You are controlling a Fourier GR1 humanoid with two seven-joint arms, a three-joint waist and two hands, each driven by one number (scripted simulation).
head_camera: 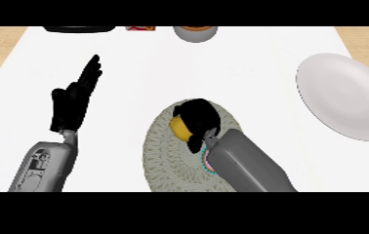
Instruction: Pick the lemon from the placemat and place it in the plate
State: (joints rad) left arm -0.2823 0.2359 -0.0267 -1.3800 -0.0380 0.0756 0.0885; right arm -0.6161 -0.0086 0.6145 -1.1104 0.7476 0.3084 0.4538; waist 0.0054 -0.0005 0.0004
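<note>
Right forearm: I see it nearest me, rising from the lower edge across the placemat.
Right hand: its fingers are curled over the lemon.
Lemon: the yellow fruit sits on the placemat, mostly hidden under that hand.
Left hand: I see it resting at the left, fingers straight and together.
Plate: white, at the right edge, well apart from the placemat.

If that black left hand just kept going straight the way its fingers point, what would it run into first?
The left hand points up and slightly right across bare white counter. The first thing near that line seems to be the dark, flat object at the far edge, though depth is hard to judge.
</note>
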